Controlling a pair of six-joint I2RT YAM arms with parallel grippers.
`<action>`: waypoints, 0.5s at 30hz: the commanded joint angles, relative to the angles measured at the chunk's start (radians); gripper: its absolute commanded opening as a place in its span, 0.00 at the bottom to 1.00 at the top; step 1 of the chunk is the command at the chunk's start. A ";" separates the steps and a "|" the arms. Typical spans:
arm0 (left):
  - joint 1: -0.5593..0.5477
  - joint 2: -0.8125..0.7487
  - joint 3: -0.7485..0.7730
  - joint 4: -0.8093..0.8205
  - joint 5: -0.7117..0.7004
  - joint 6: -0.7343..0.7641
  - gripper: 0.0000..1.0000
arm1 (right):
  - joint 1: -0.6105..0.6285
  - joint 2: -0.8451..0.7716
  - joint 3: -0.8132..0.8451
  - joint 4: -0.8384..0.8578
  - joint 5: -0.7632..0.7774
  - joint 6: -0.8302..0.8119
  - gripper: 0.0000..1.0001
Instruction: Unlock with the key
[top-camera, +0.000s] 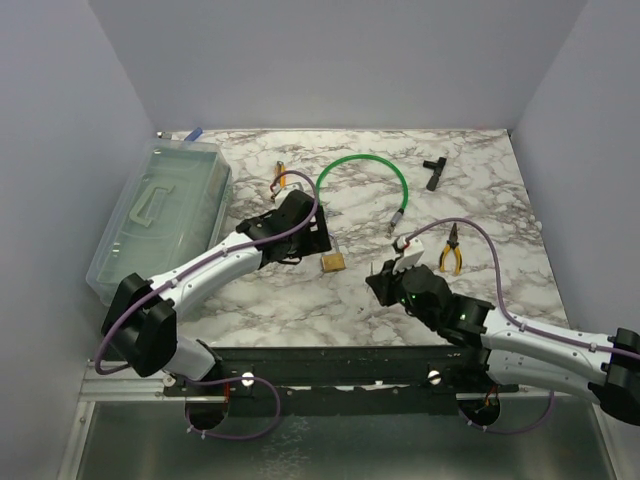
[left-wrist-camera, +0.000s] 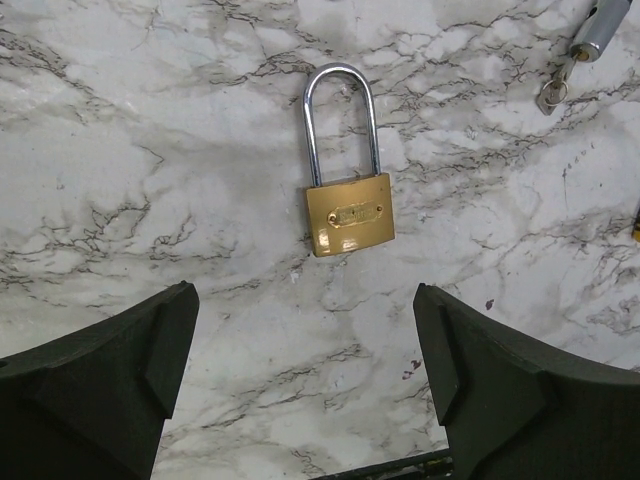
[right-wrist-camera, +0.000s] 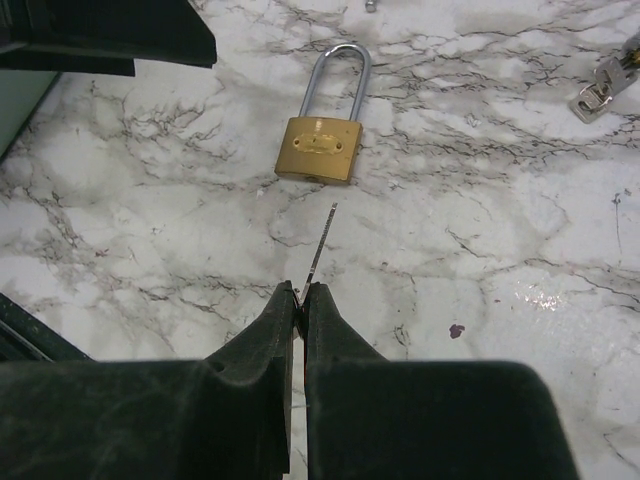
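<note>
Silvery and thin, the key (right-wrist-camera: 318, 250) juts from the tips of the right gripper (right-wrist-camera: 303, 292), whose jaws are pressed together on its head. The blade points at the near bottom edge of the brass padlock (right-wrist-camera: 320, 150) and stops short of it, with a strip of bare marble table (right-wrist-camera: 500, 230) between tip and body. The padlock lies flat and loose, shackle closed and pointing away from both arms. The left gripper (left-wrist-camera: 305, 310) hovers near it with jaws spread wide and nothing in them, the brass body just ahead of the gap. To my eye the step in hand is insertion, and it likely goes best if the left jaws first close across the body's sides, since a free padlock would probably slide away under the push. The blade looks slightly off line with the body's centre, and the keyway itself is not clear from here, so a small correction before a slow, level advance seems wise. With so slim a key in so small a pinch, side load could make it pivot.
</note>
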 joint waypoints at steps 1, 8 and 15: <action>-0.015 0.053 0.060 -0.035 0.001 0.001 0.94 | -0.032 -0.029 -0.021 0.030 -0.016 0.023 0.01; -0.045 0.133 0.098 -0.051 -0.012 0.019 0.91 | -0.176 -0.062 -0.066 0.039 -0.154 0.070 0.00; -0.072 0.230 0.160 -0.101 -0.027 0.033 0.96 | -0.203 -0.069 -0.078 0.034 -0.176 0.082 0.00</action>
